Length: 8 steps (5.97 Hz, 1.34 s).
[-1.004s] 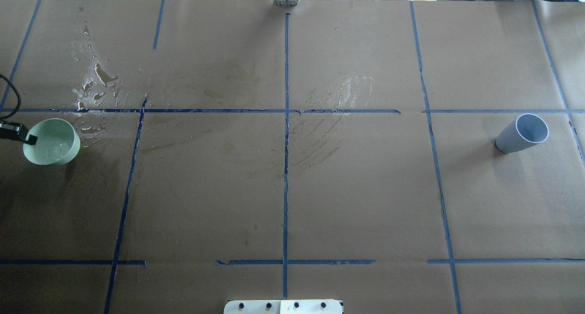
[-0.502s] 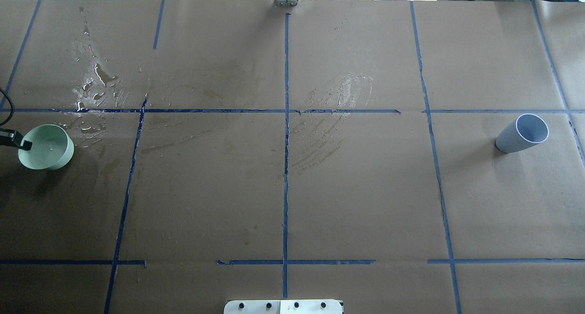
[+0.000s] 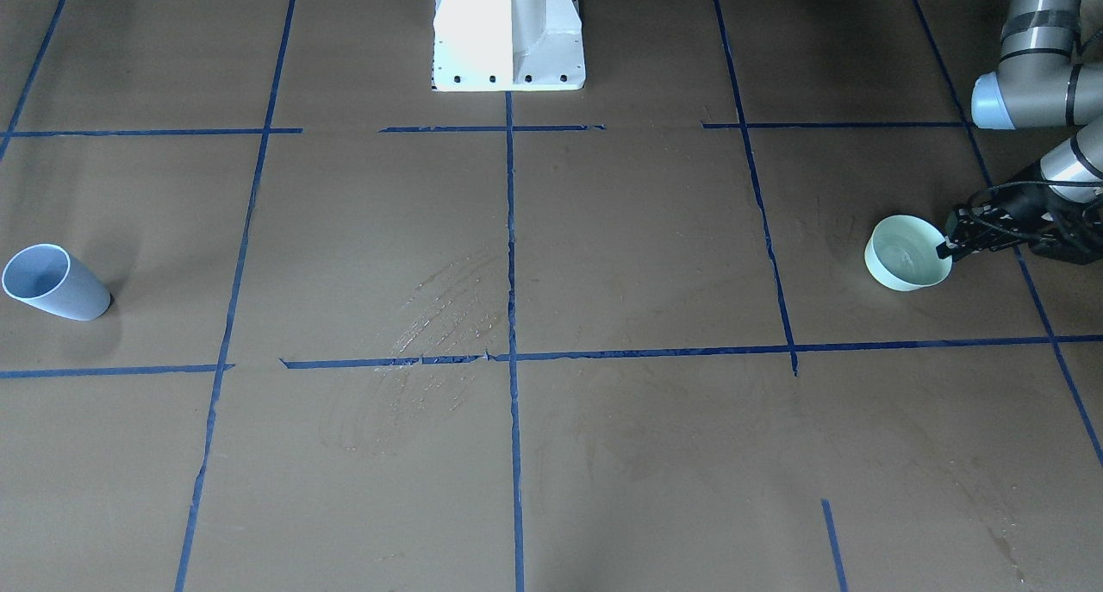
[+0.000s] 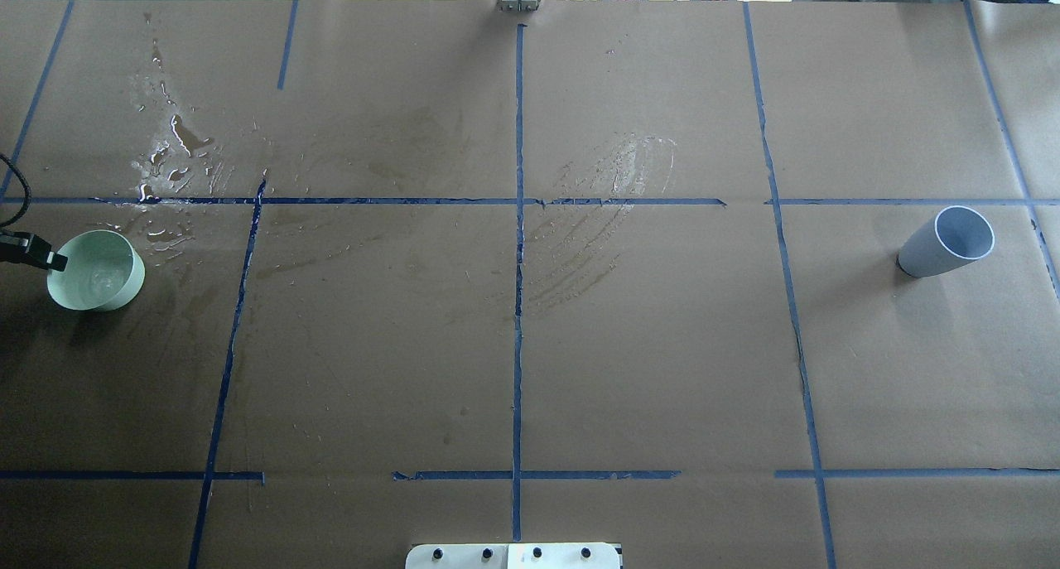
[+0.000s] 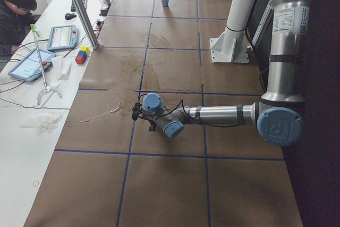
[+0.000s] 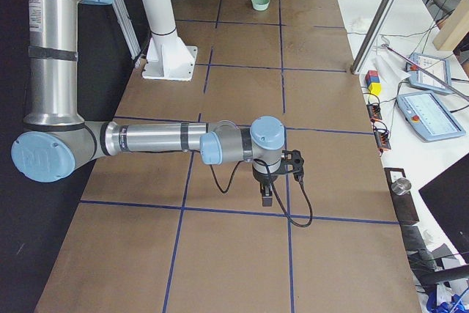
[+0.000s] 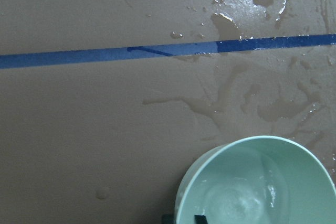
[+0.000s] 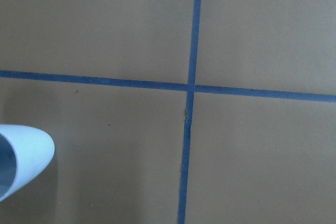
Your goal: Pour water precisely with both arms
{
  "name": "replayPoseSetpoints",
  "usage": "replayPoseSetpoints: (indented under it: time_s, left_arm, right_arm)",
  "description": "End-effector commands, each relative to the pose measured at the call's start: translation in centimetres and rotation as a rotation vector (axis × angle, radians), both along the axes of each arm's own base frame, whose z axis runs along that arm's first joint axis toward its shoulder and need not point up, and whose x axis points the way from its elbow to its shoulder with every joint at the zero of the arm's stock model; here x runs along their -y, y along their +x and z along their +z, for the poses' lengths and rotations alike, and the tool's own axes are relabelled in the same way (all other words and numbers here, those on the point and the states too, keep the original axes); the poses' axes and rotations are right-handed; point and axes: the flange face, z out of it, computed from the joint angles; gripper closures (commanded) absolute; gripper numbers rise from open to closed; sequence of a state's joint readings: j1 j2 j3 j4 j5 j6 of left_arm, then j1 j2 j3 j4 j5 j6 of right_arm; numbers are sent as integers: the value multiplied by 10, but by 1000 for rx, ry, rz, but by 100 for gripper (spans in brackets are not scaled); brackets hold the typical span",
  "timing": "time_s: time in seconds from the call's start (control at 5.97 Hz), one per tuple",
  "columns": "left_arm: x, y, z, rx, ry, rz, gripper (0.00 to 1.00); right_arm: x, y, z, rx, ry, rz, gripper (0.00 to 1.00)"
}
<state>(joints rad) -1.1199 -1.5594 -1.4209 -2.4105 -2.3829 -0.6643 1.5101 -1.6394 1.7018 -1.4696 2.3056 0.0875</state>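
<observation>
The left gripper [image 4: 55, 260] is at the left end of the table [image 4: 662, 345] and is letting go of the rim of the bowl [image 4: 98, 272], one finger inside and one outside. So the bowl is directly ahead of it, toward the table's middle, with the water [image 7: 239, 200] in its bottom. Spilled puddles [image 4: 175, 151] lie on the table ahead of this gripper, on the side away from the robot and near the bowl, while the cup [image 4: 944, 244] stands far ahead of it at the opposite end, near the right gripper [image 6: 267, 197].
</observation>
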Motion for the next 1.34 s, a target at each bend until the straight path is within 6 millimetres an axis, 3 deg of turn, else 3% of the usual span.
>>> replayPoseSetpoints:
  time_s: [0.0, 0.17, 0.33, 0.5, 0.84, 1.0, 1.17]
  left_arm:
    - [0, -4, -12, -8, 16, -6, 0]
    - [8, -35, -12, -4, 31, -58, 0]
    - [7, -41, -8, 9, 60, -32, 0]
    - [15, -74, 3, 58, 87, -18, 0]
    - [20, -174, 34, 164, 82, 27, 0]
    - [14, -211, 26, 184, 37, 46, 0]
    - [6, -231, 1, 193, 9, 79, 0]
  right_arm:
    - [1, 0, -1, 0, 2, -1, 0]
    - [1, 0, -2, 0, 4, -1, 0]
    - [3, 0, -4, 0, 11, -2, 0]
    - [4, 0, -5, 0, 29, -3, 0]
    - [4, -1, -8, 10, 29, -4, 0]
    - [0, -1, -7, 21, 22, -11, 0]
    - [-4, -4, -3, 64, 25, -39, 0]
